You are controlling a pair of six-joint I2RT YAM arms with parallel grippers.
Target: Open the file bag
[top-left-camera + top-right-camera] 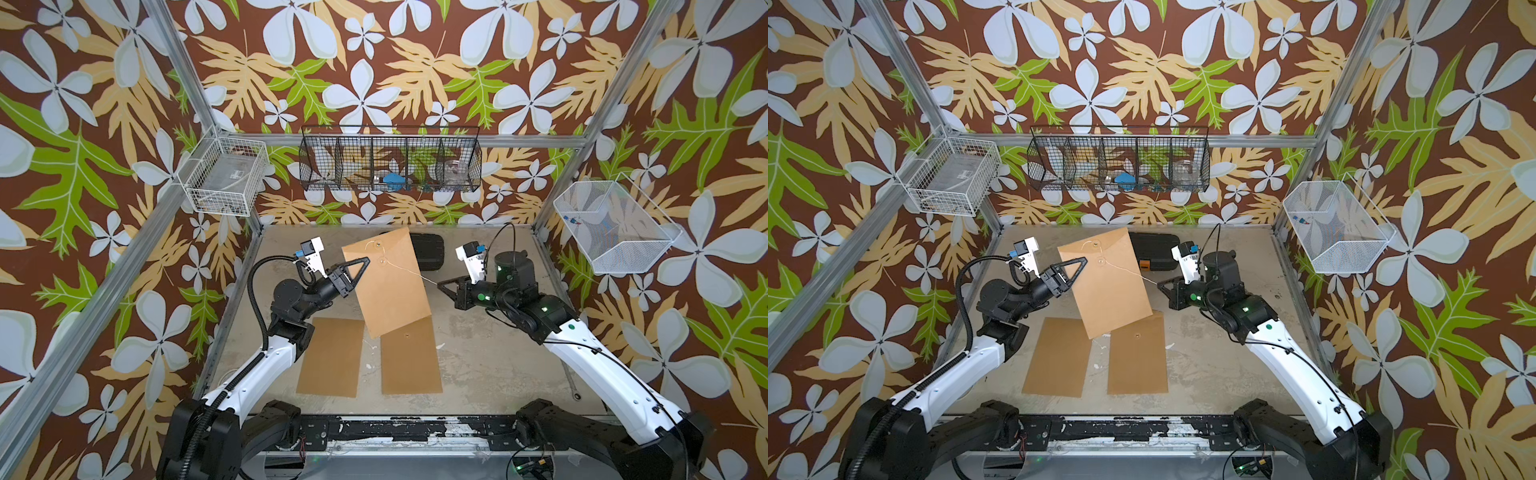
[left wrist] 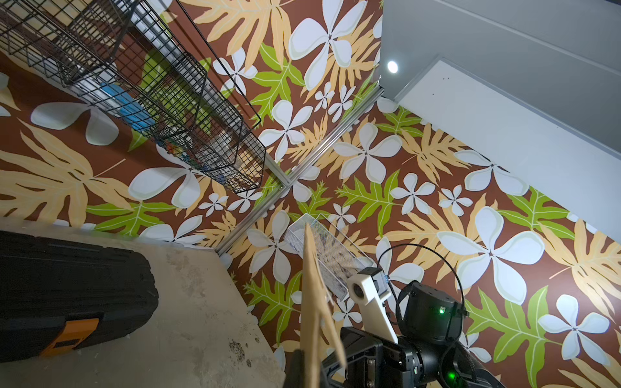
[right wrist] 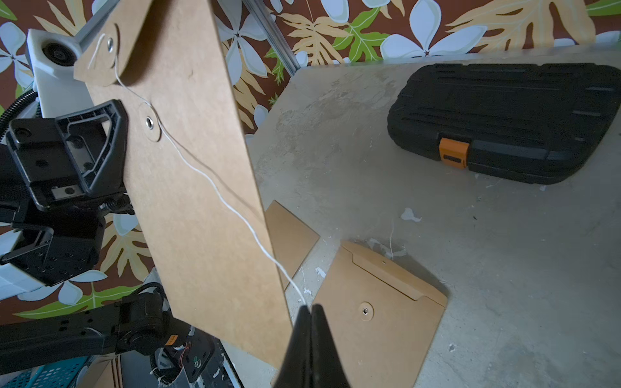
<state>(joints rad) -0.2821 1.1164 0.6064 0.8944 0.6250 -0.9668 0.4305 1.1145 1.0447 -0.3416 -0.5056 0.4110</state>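
Observation:
The file bag (image 1: 386, 286) (image 1: 1106, 286) is a brown kraft envelope held up off the table, tilted. My left gripper (image 1: 365, 261) (image 1: 1084, 261) is shut on its left edge; the left wrist view shows the bag (image 2: 314, 302) edge-on between the jaws. A white string (image 3: 215, 188) runs taut from the round disc on the flap (image 3: 110, 43), past the lower disc (image 3: 149, 123), to my right gripper (image 3: 311, 307) (image 1: 439, 283), which is shut on the string's end beside the bag's right edge. The flap stands slightly off the bag.
Two more brown envelopes (image 1: 330, 357) (image 1: 411, 361) lie flat on the table near the front. A black case with an orange latch (image 3: 504, 124) sits at the back behind the bag. Wire baskets (image 1: 390, 162) (image 1: 226, 174) (image 1: 615, 226) hang on the walls.

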